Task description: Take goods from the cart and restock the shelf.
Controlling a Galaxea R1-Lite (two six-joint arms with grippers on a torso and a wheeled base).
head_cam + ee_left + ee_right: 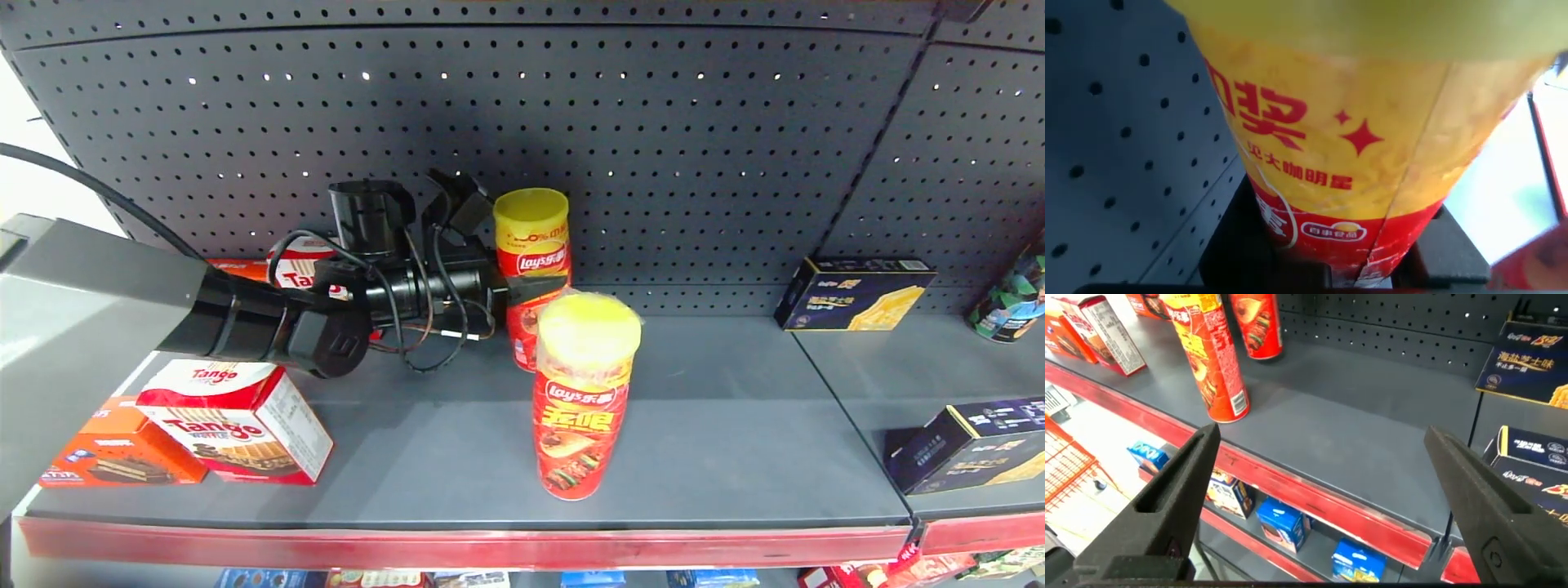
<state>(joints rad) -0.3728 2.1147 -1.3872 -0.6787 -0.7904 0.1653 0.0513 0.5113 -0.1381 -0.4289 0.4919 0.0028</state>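
Restocking the dark grey metal shelf (718,425), the left gripper (526,286) clamps a red-and-yellow cardboard crisp canister (531,233) upright near the pegboard back (694,163), behind its twin canister (581,392). Placement appears in hand; next should call for letting go and backing out cleanly. The right gripper (1323,434) hangs spread open.

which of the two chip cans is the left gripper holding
The rear chip can, by the pegboard: the left gripper is clamped around its middle. The front chip can stands free, nearer the edge of the shelf.
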